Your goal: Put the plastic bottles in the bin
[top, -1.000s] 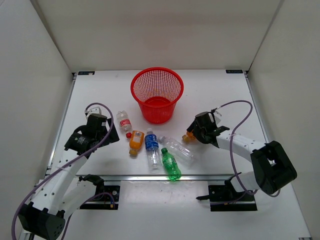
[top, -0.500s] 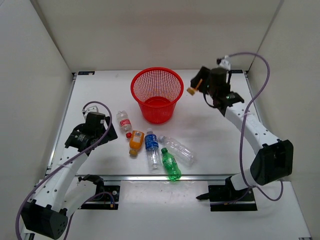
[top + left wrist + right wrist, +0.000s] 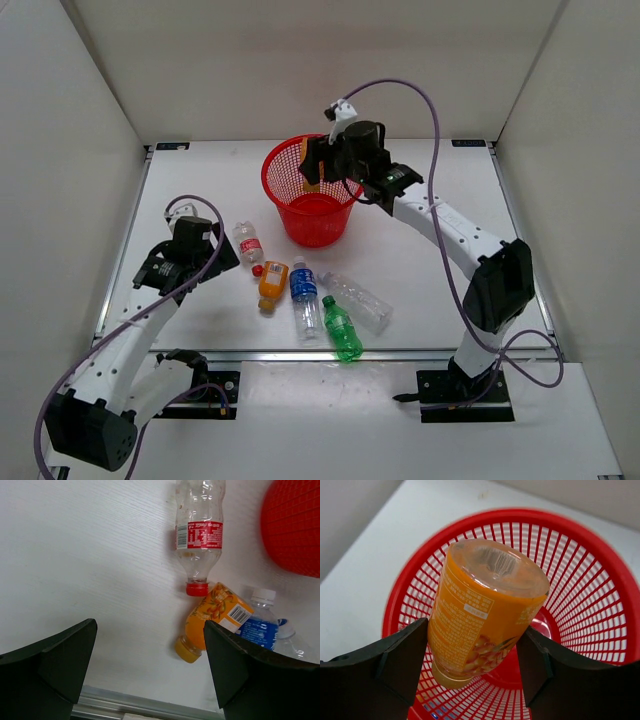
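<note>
Right wrist view: the right gripper [image 3: 472, 652] clamps an orange plastic bottle [image 3: 480, 615] over the round red mesh bin [image 3: 607, 555], the rim well apart all around. Its long axis is steep, cap toward the bin floor. The left gripper [image 3: 150, 630] hangs wide open, holding nothing, above the white table [image 3: 75, 540], near the clear red-capped bottle [image 3: 199, 532], whose cap points near.

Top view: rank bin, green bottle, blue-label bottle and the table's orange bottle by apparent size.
1. bin
2. green bottle and blue-label bottle, too alike to rank
3. orange bottle on the table
</note>
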You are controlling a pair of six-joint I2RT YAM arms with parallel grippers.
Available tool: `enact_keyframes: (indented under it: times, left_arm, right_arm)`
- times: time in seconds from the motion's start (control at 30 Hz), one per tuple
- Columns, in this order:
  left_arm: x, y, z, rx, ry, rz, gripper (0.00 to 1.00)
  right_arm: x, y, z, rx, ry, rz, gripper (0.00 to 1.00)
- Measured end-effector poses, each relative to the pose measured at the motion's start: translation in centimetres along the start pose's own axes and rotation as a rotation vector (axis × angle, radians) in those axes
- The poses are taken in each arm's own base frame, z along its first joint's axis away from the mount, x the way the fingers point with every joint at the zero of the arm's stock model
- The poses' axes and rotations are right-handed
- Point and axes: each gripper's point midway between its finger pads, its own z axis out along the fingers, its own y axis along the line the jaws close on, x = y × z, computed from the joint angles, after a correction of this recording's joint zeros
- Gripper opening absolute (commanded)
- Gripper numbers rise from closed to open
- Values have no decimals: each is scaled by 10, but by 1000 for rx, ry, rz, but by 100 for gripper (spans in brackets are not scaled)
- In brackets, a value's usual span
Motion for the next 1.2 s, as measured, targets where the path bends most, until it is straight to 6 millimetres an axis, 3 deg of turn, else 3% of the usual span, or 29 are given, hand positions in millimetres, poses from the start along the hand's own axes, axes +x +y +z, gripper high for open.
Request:
enact_keyframes:
  times: [0.1, 0.2, 0.4, 0.5, 0.6, 0.7, 0.8, 0.87, 0.93, 1.0, 1.03, 1.1, 1.2]
  left_arm:
    - [-3, -7, 4, 15, -6, -27, 98]
    - [-5, -13, 13, 18, -2, -41, 98]
    - [4, -22, 46, -32, 55, -14, 98]
    - [8, -27, 64, -45, 75, -11, 98]
    - [10, -34, 82, -44, 86, -18, 99]
    - [9, -43, 98, -42, 89, -14, 99]
    - [3, -55, 114, -35, 87, -16, 99]
    - [0, -60, 125, -26, 75, -24, 98]
    - [1, -60, 136, -33, 74, -28, 99]
    - [4, -57, 148, -53, 85, -29, 98]
    - [7, -55, 156, -66, 99, -32, 90]
    - [13, -50, 170, -84, 126, -46, 68]
    - [11, -50, 178, -80, 132, -73, 47]
  right_arm:
    - [29, -6, 8, 8, 82, 3, 76]
    - [31, -12, 8, 25, 97, -1, 99]
    - [3, -24, -8, 108, 44, -36, 99]
    - [-6, -37, -43, 150, 27, -15, 100]
    - [-5, -75, -94, 243, 15, 49, 99]
    - [16, -127, -143, 379, 28, 138, 99]
    - [65, -176, -190, 526, 98, 244, 99]
    - [107, -195, -214, 596, 177, 314, 99]
    - [149, -203, -235, 643, 263, 382, 99]
    - [177, -203, -251, 661, 321, 433, 99]
    - [185, -201, -257, 665, 337, 453, 99]
    - [191, -199, -266, 673, 345, 476, 99]
    - [185, -195, -269, 664, 314, 478, 99]
